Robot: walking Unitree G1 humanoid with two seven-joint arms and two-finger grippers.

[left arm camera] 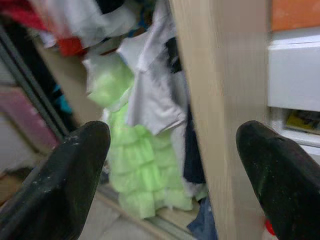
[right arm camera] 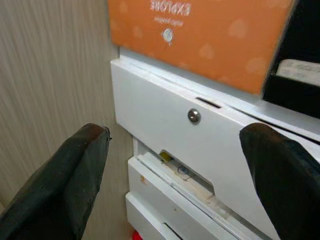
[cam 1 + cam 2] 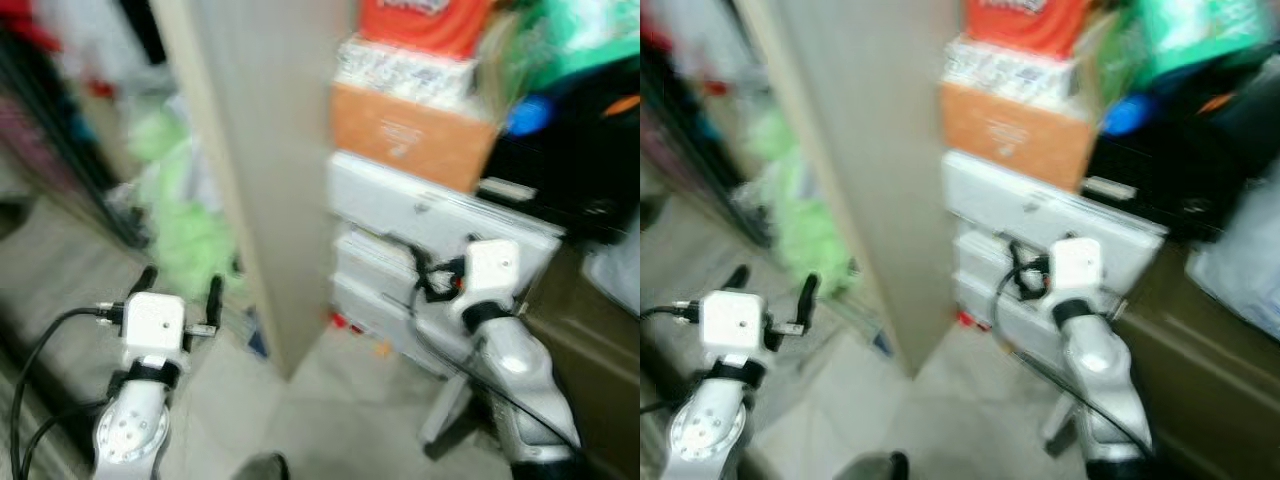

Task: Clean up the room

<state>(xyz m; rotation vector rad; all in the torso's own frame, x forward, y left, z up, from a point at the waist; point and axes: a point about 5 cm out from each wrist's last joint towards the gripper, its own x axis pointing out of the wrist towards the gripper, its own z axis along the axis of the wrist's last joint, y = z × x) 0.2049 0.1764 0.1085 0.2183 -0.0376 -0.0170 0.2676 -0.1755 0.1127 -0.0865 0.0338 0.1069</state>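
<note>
Beige wooden panel (image 3: 265,170) upright in the middle, blurred. Left of it, a pale green ruffled garment (image 1: 135,165) hanging among white clothes (image 1: 150,95), down near the floor (image 3: 330,400). Right of it, white drawers (image 2: 200,145), top one with a round lock (image 2: 194,116), the one below slightly ajar. Orange box (image 2: 210,35) on top of the drawers, red packet (image 3: 425,22) higher up. Left gripper (image 3: 180,290) raised before the green garment, fingers (image 1: 60,175) spread wide, holding nothing. Right gripper (image 2: 175,165) close to the drawer front, fingers (image 2: 280,170) likewise parted and empty.
</note>
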